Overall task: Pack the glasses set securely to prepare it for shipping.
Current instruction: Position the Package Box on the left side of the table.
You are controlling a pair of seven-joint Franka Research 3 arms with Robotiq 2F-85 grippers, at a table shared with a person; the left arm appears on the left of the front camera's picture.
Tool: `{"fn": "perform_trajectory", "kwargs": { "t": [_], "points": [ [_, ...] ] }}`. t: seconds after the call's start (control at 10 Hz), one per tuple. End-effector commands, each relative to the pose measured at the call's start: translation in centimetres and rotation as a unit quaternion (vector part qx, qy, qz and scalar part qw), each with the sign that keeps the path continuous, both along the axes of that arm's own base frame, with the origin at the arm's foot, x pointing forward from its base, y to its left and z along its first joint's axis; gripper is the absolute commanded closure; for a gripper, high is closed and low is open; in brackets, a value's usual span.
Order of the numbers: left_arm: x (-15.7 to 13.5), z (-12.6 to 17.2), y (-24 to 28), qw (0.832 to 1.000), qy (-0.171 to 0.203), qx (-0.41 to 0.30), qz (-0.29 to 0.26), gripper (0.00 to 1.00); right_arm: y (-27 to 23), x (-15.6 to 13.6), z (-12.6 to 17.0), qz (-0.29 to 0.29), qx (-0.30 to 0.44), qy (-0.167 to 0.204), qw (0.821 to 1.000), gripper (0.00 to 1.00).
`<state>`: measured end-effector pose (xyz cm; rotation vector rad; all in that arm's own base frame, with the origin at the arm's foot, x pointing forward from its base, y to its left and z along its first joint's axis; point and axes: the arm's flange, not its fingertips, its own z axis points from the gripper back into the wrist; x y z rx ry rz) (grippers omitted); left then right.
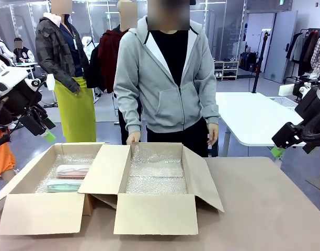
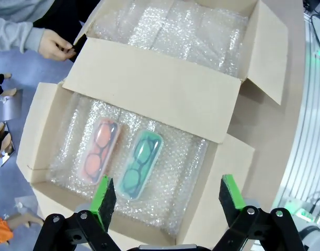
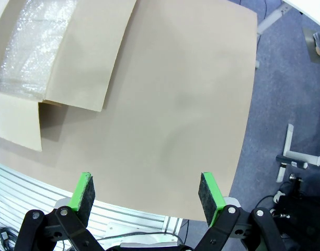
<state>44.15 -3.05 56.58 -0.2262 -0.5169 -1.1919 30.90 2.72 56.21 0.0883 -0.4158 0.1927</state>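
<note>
The glasses set lies side by side on bubble wrap inside the left cardboard box [image 1: 42, 212]: a pale pink case [image 1: 72, 170] [image 2: 100, 149] and a mint green case [image 1: 63, 185] [image 2: 140, 163], glasses showing through both lids. My left gripper [image 1: 46, 133] [image 2: 168, 196] hangs open above the box's near side, holding nothing. Near the table's right edge, my right gripper [image 1: 279, 149] [image 3: 147, 191] is raised and open over bare tabletop [image 3: 175, 104].
A second open box [image 1: 156, 212] lined with bubble wrap [image 1: 156, 175] adjoins the first, their flaps [image 2: 155, 89] spread. The person in a grey hoodie stands at the far side, one hand [image 1: 133, 137] [image 2: 55, 44] at the box's rear edge. Mannequins stand behind.
</note>
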Motion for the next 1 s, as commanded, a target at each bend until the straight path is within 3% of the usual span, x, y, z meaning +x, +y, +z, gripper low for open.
{"fn": "perform_trajectory", "kwargs": {
  "t": [0.0, 0.9],
  "points": [
    [0.13, 0.3, 0.01, 1.0, -0.001, 0.007, 0.007, 0.0, -0.01, -0.14, 0.01, -0.002, -0.005, 0.001, 1.0, 0.0],
    [0.13, 0.3, 0.01, 1.0, -0.001, 0.007, 0.007, 0.0, -0.01, -0.14, 0.01, -0.002, -0.005, 0.001, 1.0, 0.0]
  ]
}}
